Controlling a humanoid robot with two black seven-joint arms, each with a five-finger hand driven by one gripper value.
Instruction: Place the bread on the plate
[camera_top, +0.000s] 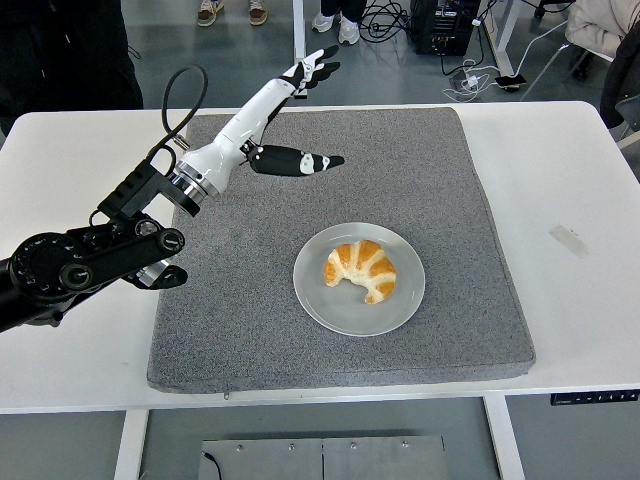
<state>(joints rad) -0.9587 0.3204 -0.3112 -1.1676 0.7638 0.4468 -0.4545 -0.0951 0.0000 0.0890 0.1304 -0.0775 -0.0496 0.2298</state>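
Looks like a robotics lab or test space rather than anyone's home: bare grey floor (200, 60), a white height-adjustable table (560, 160) with a little control panel (594, 397) on its front edge, and a grey mat (400, 160) laid out like a test area. Behind the table there's a tangle of cables (385, 18) and a power strip (470, 80) on the floor next to a black computer tower (445, 25), plus a few people's shoes (232, 11) standing around watching
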